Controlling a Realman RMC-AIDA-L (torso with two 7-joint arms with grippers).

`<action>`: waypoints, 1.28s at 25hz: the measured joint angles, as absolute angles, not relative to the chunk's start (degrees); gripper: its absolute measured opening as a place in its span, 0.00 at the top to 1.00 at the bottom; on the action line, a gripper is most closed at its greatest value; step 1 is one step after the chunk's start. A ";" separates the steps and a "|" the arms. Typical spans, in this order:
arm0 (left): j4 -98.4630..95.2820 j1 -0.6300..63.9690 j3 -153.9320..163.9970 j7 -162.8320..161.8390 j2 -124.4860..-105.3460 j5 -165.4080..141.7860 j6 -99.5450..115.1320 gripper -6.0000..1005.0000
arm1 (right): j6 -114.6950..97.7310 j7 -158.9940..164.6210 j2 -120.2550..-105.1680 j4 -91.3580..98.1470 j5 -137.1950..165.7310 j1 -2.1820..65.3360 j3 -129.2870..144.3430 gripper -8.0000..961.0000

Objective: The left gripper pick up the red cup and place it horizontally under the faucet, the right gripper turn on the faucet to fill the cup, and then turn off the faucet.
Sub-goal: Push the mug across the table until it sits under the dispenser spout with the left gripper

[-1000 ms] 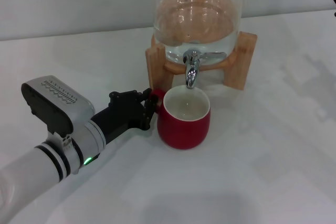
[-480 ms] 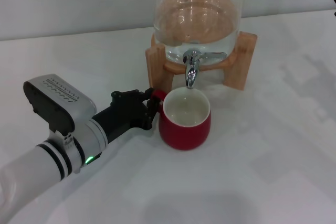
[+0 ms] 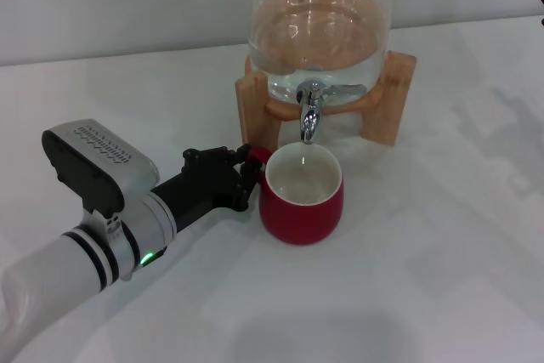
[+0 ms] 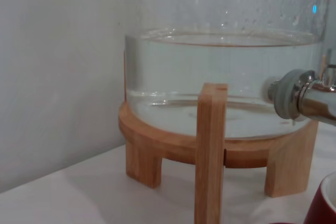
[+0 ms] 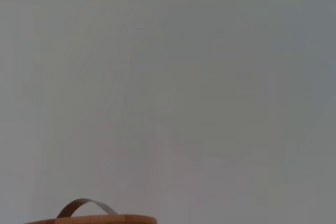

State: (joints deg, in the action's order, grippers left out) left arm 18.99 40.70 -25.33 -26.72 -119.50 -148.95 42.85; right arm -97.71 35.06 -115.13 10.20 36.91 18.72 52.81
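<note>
The red cup (image 3: 302, 201) stands upright on the white table, its cream inside open right below the spout of the chrome faucet (image 3: 309, 116). My left gripper (image 3: 248, 167), a black claw on a silver-grey arm, is shut on the cup's small handle at the cup's left side. In the left wrist view the faucet (image 4: 310, 100) shows from the side and a bit of the cup's rim (image 4: 323, 205) sits under it. No water runs from the spout. The right gripper is out of view; only a dark sliver shows at the head view's right edge.
The glass dispenser (image 3: 319, 31) holds water and sits on a wooden stand (image 3: 395, 99) near the back wall. The right wrist view shows the wall and a wooden lid with a metal handle (image 5: 86, 205). White table (image 3: 442, 252) spreads around.
My left gripper and the cup have shifted slightly to the right, the cup staying under the spout.
</note>
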 joint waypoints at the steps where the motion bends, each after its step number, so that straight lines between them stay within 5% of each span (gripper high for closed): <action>1: 18.99 40.78 -25.32 -26.71 -119.49 -148.97 42.76 0.84 | -97.71 35.07 -115.13 10.20 36.91 18.72 52.81 0.19; 32: 18.98 40.08 -25.73 -26.75 -119.45 -148.98 42.31 0.78 | -97.47 35.06 -115.13 10.19 36.91 19.17 52.81 0.19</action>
